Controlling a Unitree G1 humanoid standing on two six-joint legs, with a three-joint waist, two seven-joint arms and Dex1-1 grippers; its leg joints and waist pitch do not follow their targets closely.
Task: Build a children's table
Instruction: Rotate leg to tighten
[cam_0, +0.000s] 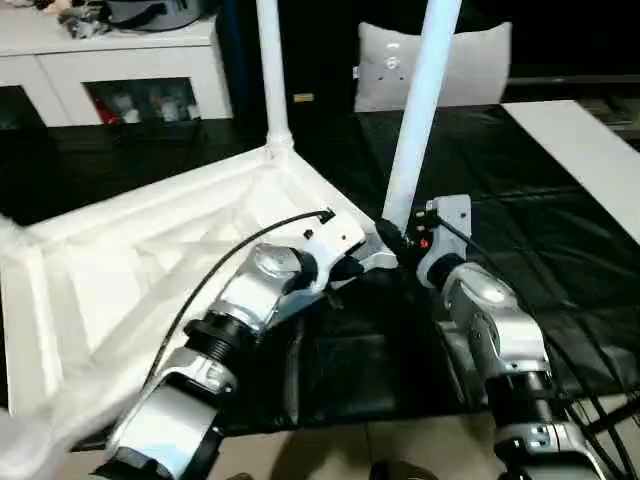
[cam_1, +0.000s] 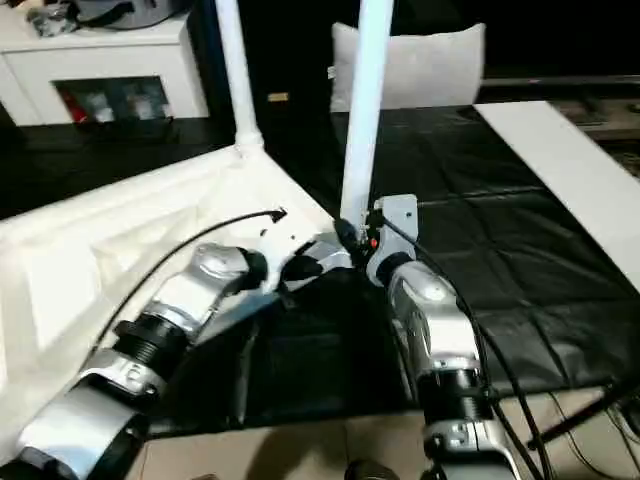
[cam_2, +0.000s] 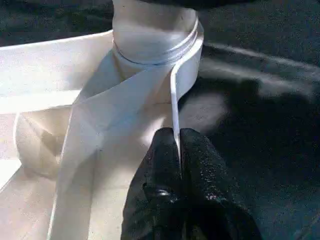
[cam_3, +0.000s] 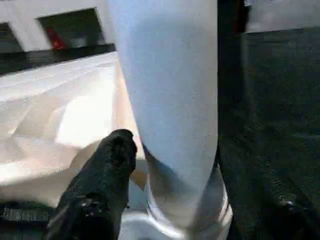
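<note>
White plastic children's table (cam_0: 150, 250) lies upside down on the black surface (cam_0: 540, 240); two legs stand socketed. Left end effector (cam_2: 179, 145) pinches the rim; right end effector (cam_3: 165, 165) straddles the near leg (cam_0: 420, 110), grip unclear.

White table top (cam_0: 150, 250) and legs (cam_0: 420, 110), black fingers (cam_2: 165, 165), black mat (cam_0: 540, 230).

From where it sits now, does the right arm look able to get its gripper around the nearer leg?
Probably yes. The right gripper is already at the base of the nearer leg, one finger beside it, where it enters the tabletop corner; nothing stands between.
</note>
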